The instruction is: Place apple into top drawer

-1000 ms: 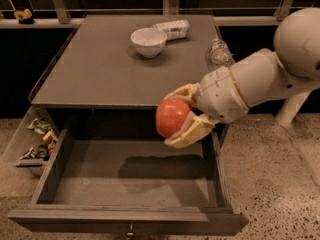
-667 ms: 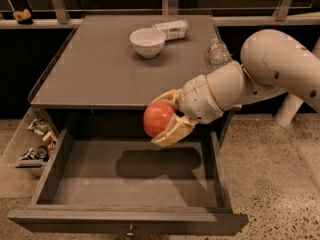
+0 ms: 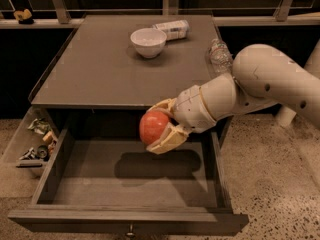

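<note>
Jaws clamped on the apple (image 3: 154, 126), poised over the open top drawer (image 3: 100, 189), whose floor lies directly beneath them; the apple is held clear of the drawer walls, presumably for lowering before release.

— What do we see of our own body?

— A thick arm (image 3: 272, 79) in smooth off-white shells, rounded like a capsule. We make out thin seam lines on it and a few small dark round dots, perhaps screw recesses.

— And toward the tip?

— We narrow into a shorter cream wrist (image 3: 207, 104), crossed by a dark joint line. Beyond it our end effector (image 3: 154, 128) carries two tan-yellow fingers (image 3: 167, 140), broad and angular, duller in tone than the shells.

— Where does it sit?

— Above the pulled-out top drawer (image 3: 100, 189), just in front of the bench edge, its fingers clasped around the apple (image 3: 152, 125).
</note>
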Available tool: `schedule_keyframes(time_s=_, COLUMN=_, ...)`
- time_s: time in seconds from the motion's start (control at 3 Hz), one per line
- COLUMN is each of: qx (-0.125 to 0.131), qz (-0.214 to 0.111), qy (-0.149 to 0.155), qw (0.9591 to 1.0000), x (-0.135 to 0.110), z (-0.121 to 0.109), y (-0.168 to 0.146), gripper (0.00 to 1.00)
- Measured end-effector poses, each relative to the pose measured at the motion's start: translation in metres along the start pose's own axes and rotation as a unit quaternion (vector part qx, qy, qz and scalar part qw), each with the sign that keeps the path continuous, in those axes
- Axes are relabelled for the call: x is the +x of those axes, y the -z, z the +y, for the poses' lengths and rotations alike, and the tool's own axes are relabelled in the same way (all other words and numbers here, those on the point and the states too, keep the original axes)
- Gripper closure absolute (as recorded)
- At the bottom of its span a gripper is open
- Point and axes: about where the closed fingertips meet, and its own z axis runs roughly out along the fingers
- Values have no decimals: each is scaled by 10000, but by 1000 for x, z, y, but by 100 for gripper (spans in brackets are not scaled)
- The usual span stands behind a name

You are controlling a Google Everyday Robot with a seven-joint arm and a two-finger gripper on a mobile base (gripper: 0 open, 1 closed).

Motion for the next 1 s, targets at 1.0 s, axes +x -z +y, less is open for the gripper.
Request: schedule_keyframes(time_s=1.0, qx=-432, qz=-398, qy=-877, qw=9944, x=59, z=98, y=-108, gripper=100)
